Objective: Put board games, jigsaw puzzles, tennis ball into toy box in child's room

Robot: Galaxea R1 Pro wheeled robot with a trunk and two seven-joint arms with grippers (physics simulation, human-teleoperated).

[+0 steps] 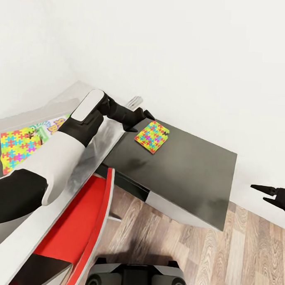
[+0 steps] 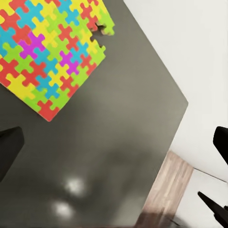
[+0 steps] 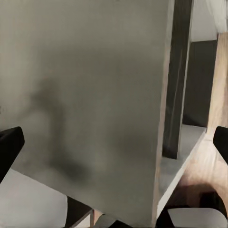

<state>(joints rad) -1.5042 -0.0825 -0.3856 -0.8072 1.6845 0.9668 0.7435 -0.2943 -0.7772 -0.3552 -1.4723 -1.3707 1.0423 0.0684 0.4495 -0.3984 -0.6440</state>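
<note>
Left tool point(image 1: 140, 117) hovering released beside the jigsaw puzzle point(image 1: 152, 136).
Thin, light, likely floppy sheet lying flat on the counter point(image 1: 187, 169); I'd pinch an overhanging edge.

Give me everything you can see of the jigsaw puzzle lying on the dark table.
The jigsaw puzzle is a thin flat rectangular sheet of interlocking pieces in yellow, green, blue, red and pink. It lies flat on the dark table, near its far corner, turned at an angle to the edges. One piece looks missing along an edge. The left gripper hovers beside it, not touching.
</note>
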